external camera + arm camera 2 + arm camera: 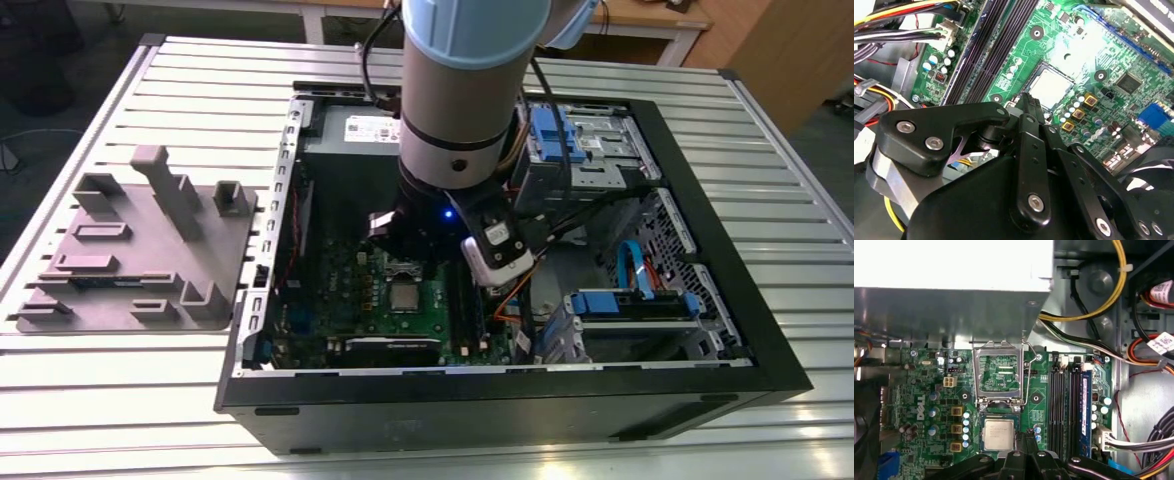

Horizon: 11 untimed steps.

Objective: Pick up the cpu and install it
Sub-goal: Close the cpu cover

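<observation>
The cpu [999, 434] lies flat in its socket on the green motherboard [929, 390], silver top up; it also appears in the exterior view [400, 297] and in the second wrist view [1051, 87]. The socket's silvery frame [999, 372] stands swung open beside it. My gripper [1028, 436] hovers just off one edge of the cpu, apart from it. Its black fingers [1026, 107] are drawn together to a point with nothing between them.
The board sits inside an open black computer case [507, 400] on a slatted table. A big grey metal box [949, 305] overhangs the board near the socket. Black memory slots [1064, 400] and cable bundles [1104, 310] flank it. A grey tray [134, 250] lies at the exterior view's left.
</observation>
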Available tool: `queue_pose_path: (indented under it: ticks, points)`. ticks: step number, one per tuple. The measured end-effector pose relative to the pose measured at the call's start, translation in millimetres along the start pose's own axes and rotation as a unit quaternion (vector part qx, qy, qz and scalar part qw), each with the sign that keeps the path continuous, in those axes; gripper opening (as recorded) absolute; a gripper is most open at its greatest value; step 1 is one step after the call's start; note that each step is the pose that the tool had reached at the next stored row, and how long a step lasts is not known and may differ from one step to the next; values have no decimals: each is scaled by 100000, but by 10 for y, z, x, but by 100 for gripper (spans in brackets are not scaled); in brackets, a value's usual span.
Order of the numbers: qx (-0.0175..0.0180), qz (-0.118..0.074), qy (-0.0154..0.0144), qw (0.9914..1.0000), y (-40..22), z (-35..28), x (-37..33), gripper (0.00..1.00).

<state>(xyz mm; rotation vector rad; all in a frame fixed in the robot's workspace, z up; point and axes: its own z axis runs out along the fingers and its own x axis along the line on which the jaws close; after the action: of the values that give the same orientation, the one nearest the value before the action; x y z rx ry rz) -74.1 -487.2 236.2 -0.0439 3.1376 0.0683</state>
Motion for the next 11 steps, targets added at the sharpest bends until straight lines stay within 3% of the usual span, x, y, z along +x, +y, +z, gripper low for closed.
queue_pose_path:
  ticks: [3, 7, 9, 11]
  points:
    - [-20, -2592, 75, 99966, 0, 7, 0, 10]
    - [-83, -5753, 84, 99834, 0, 14, 0, 10]
    - [-104, -6831, -15, 99766, 0, 18, -2, 10]
    - [-104, -7053, -19, 99751, 2, 20, -1, 10]
